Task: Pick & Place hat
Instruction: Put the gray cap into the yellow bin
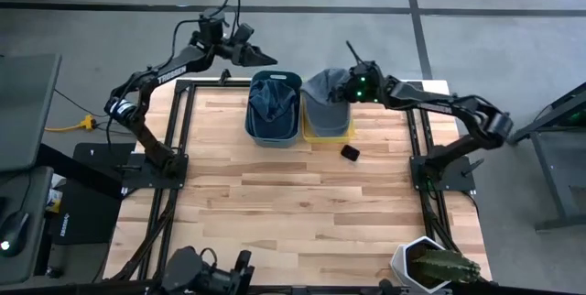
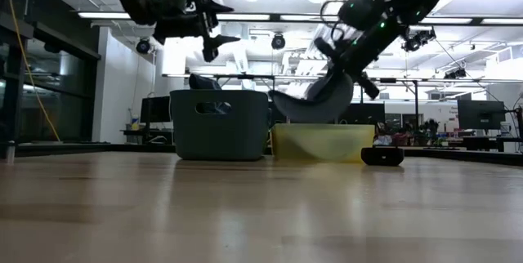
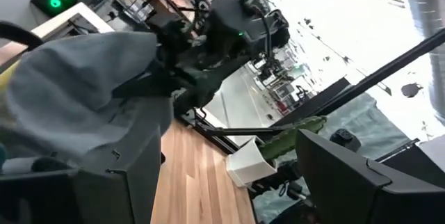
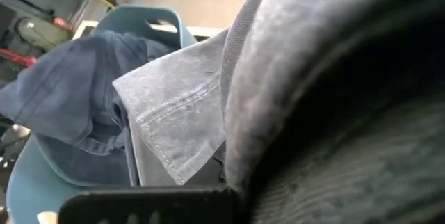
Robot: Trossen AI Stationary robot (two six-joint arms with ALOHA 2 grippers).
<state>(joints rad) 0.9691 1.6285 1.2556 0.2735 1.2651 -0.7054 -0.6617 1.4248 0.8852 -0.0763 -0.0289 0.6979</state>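
Note:
A grey hat (image 1: 325, 101) hangs over the yellow bin (image 1: 330, 134) near the table's far edge, and my right gripper (image 1: 353, 85) is shut on it. In the low view the grey hat (image 2: 315, 104) sits just above the yellow bin (image 2: 323, 142); whether it touches the rim I cannot tell. A blue hat (image 1: 273, 101) lies inside the blue bin (image 1: 253, 128) to the left. My left gripper (image 1: 257, 50) is open, raised above the blue bin's far left corner, and touches nothing. My right gripper holds the grey hat by its edge on the side toward the table's right (image 3: 149, 78), pinched between the two fingers. The fingers come slanting down from the right. The hat hangs below them, tilted, over the yellow bin (image 2: 323, 142).
A small black object (image 1: 350, 153) lies on the table just in front of the yellow bin. A white container with green things (image 1: 430, 266) stands at the near right corner. The wooden table (image 1: 293, 213) is bare in its near half.

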